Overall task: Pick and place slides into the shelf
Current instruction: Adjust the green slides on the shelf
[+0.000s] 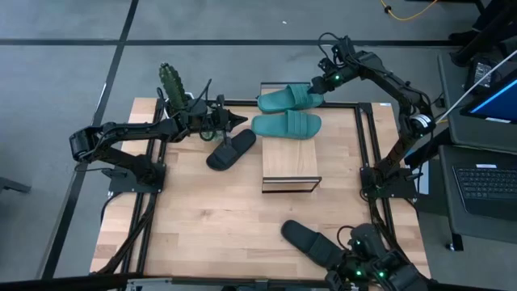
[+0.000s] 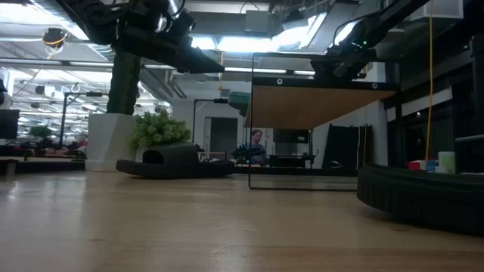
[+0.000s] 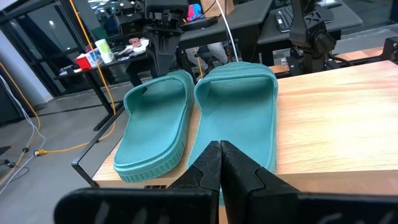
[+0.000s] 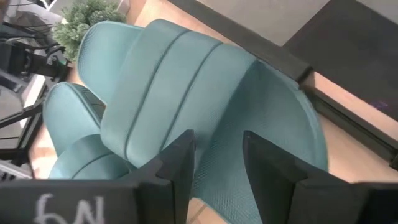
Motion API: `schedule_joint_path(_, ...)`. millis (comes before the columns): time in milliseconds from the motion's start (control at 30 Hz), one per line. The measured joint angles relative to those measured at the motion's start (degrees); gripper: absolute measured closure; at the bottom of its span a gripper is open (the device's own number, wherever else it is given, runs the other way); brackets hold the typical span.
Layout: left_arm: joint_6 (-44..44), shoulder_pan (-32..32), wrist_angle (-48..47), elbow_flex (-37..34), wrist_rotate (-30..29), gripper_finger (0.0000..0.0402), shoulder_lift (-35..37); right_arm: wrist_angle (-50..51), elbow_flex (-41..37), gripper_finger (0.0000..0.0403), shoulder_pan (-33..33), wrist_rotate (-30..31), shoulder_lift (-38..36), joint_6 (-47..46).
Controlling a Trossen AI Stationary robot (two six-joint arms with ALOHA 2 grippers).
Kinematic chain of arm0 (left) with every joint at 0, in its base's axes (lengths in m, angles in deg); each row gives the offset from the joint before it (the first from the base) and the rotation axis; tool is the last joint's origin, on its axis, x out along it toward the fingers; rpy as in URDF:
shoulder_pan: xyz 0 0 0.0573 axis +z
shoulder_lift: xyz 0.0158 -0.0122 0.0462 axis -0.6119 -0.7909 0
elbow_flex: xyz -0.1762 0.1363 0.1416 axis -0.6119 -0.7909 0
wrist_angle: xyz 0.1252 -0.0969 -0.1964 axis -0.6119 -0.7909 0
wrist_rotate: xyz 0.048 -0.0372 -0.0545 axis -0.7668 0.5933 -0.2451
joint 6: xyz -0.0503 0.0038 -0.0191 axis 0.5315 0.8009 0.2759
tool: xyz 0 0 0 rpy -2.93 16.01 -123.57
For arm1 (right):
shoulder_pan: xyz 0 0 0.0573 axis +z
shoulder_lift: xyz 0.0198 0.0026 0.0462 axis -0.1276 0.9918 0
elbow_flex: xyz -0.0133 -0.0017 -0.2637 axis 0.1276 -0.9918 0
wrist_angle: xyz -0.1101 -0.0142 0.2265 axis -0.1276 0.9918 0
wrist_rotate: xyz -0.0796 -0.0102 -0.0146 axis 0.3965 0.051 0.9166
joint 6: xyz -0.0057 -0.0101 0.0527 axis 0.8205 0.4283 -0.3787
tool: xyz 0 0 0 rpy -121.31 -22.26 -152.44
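Plant (image 1: 171, 81) beside left end effector (image 1: 241, 120)

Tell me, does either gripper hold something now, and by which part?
Neither holds anything. The right gripper is open above the strap of the far teal-green rubber slide. The left gripper is shut and empty.

A grey floor (image 1: 242, 20) crossed by dark lines surrounds the wooden table (image 1: 226, 218). A laptop (image 1: 485, 182) sits on a desk at the right. Beyond the table, ceiling lights (image 2: 45, 75) brighten a large room, with a potted plant (image 2: 155, 128) and a seated person (image 2: 257, 143).
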Motion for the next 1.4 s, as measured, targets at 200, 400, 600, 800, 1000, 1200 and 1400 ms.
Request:
schedule_joint_path(200,0.0,0.0,0.0,0.0,0.0,0.0401,0.0,-0.2,0.0,0.0265,0.1,-0.8,0.2,0.0)
schedule_joint_path(400,0.0,0.0,0.0,0.0,0.0,0.0401,0.0,-0.3,0.0,0.0265,0.1,-4.2,0.2,0.0)
schedule_joint_path(600,-0.2,0.0,0.0,0.0,0.0,0.0401,0.0,-0.3,0.0,0.0265,0.1,-5.2,0.2,0.0)
schedule_joint_path(800,-0.2,0.0,0.0,0.0,0.0,0.0401,0.0,-0.1,0.0,0.0265,0.1,-5.8,0.2,0.0)
schedule_joint_path(1000,-0.2,0.0,0.0,0.0,0.0,0.0401,0.0,-0.1,0.0,0.0265,0.1,-5.8,0.2,-1.3)
schedule_joint_path(1200,-0.3,0.0,0.0,0.0,0.0,0.0401,0.0,0.0,0.0,0.0265,0.1,-5.8,0.2,-1.3)
schedule_joint_path(1400,-0.4,0.0,0.0,0.0,0.0,0.0401,0.0,0.1,0.0,0.0265,0.0,-5.9,1.5,-0.7)
